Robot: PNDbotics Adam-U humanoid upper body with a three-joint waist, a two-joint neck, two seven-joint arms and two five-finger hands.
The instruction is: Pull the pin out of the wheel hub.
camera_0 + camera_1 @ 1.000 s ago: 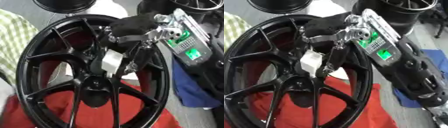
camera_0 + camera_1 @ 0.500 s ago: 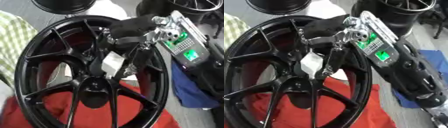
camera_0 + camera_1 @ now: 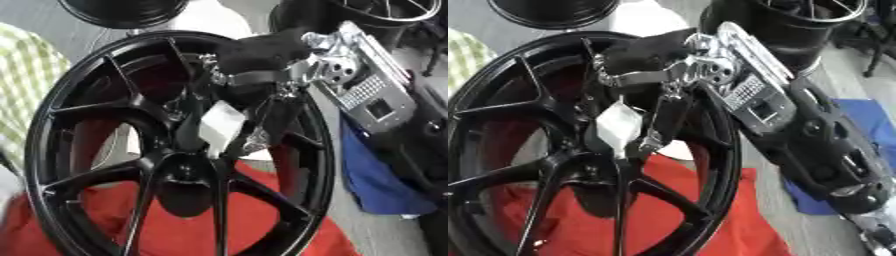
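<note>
1. Left eye view first: black wheel point(image 3: 175, 150) lay flat, face up, on a red cloth point(image 3: 114, 220). My read is the cloth was there to protect the finish and stop it sliding.
2. Right hand point(image 3: 254, 95) came in from the upper right, reaching over the rim and down between the spokes toward the wheel hub point(image 3: 188, 170).
3. Fingers pointed down into the wheel, just above the hub. A pale block-like piece point(image 3: 220, 122) sat among them, close to the hub.
4. Pin itself: couldn't make it out in this view. Judging by where the fingers were aimed, it should have been at or just above the hub, behind the block.
5. Right eye view: same hand point(image 3: 645, 100), with its silver wrist joint and forearm running off to the lower right. The wrist was bent steeply, so the fingers reached at a slant into the spoke gap.
6. Fingers looked curled round the pale piece point(image 3: 617, 125), one dark finger on each side, so I'd call it a pinch on that piece. Whether the pin was attached to it, couldn't tell.
7. Slanted approach made sense: the spokes left a narrow gap, and a straight-up pull didn't need the fingers aligned with the hub axis.
8. Left hand showed in neither view.
</note>
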